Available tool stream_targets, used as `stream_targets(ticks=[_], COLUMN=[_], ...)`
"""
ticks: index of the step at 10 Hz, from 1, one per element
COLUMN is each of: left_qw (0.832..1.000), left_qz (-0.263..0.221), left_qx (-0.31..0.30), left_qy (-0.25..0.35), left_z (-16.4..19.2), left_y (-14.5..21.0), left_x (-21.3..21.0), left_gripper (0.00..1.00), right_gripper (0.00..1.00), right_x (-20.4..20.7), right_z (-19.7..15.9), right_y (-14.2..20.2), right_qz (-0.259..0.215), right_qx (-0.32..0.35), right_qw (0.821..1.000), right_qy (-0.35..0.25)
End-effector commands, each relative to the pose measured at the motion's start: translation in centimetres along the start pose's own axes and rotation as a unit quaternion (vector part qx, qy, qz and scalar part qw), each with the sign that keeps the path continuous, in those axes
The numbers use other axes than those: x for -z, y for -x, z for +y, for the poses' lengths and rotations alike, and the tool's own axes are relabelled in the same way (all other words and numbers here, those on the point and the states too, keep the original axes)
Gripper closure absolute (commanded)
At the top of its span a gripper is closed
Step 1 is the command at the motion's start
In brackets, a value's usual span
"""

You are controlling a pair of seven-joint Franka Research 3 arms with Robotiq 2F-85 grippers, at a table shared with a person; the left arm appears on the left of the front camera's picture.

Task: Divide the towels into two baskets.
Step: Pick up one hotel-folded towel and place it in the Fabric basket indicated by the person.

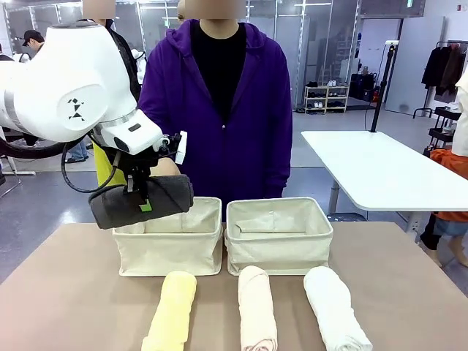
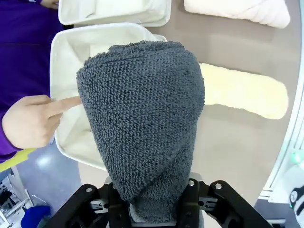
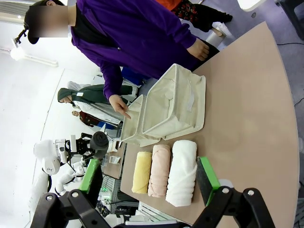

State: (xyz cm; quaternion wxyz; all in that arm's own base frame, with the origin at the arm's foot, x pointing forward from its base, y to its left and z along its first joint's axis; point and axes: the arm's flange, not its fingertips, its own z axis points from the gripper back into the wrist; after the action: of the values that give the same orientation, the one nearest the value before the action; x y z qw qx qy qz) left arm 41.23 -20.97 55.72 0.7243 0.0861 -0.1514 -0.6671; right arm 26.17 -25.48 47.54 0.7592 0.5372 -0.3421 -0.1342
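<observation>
Grey towel gripped by left end effector, seemingly over one basket, right end effector open

Illumination is bright, even and diffuse, from overhead; the baskets cast only faint, soft shadows on the table. Both wrist views show wide-angle distortion, curving the table edge. The dark grey towel renders sharp at close range, while the right wrist view's left background is overexposed to white.

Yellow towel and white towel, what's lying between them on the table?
The beige towel, lying alongside the yellow towel and the white towel, as the front view shows.
</observation>
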Motion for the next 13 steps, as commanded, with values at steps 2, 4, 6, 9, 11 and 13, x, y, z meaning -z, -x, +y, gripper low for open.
stream_targets(ticks=[2, 4, 6, 9, 11, 13], left_qw=[0.995, 0.992, 0.991, 0.99, 0.991, 0.991], left_qz=[0.008, 0.004, -0.006, -0.004, -0.007, -0.008], left_qx=[0.1, 0.12, 0.12, 0.129, 0.123, 0.127], left_qy=[-0.027, -0.034, -0.062, -0.061, -0.043, -0.037], left_z=[3.1, 6.4, 8.7, 10.3, 10.7, 10.4], left_y=[-1.5, -1.3, -0.5, 0.5, 0.8, 0.5], left_x=[2.2, 6.5, 9.7, 13.9, 15.2, 15.7], left_gripper=[0.62, 0.62, 0.62, 0.53, 0.25, 0.0], right_gripper=[0.0, 0.0, 0.0, 0.0, 0.0, 0.0], right_x=[-0.2, -0.2, -0.2, -0.2, -0.2, -0.2], right_z=[0.2, 0.2, 0.2, 0.2, 0.2, 0.2], right_y=[0.2, 0.2, 0.2, 0.2, 0.2, 0.2], right_qz=[0.0, 0.0, 0.0, 0.0, 0.0, 0.0], right_qx=[-0.007, -0.007, -0.007, -0.007, -0.007, -0.007], right_qw=[1.0, 1.0, 1.0, 1.0, 1.0, 1.0], right_qy=[-0.002, -0.002, -0.002, -0.002, -0.002, -0.002])
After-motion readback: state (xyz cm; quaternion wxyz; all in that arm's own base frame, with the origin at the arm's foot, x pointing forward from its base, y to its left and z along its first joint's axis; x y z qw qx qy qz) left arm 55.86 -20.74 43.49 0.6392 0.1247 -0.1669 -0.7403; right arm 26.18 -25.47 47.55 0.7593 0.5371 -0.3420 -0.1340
